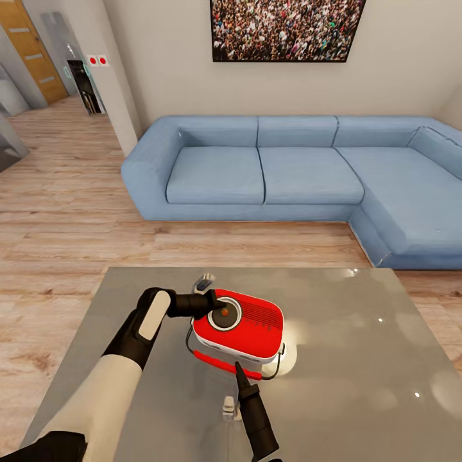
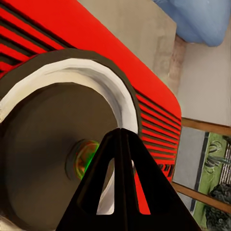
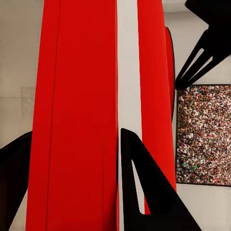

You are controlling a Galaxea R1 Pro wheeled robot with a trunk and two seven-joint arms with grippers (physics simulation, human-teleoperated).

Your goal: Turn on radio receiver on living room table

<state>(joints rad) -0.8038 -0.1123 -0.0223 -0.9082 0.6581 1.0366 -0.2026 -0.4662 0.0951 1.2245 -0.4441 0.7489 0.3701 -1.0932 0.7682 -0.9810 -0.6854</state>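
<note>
The red radio receiver lies on its back on the glossy grey table, with its round dark speaker face turned up. My left gripper is shut, and its joined tips rest at the speaker face, next to a small green-and-red knob. At the radio's near side by the thin handle, my right gripper stands open. The radio's red and white side shows between its fingers; I cannot tell whether they touch it.
A blue L-shaped sofa stands beyond the table across a strip of light wood floor. The framed crowd picture hangs on the beige wall above it. A hallway with a wooden door opens at far left.
</note>
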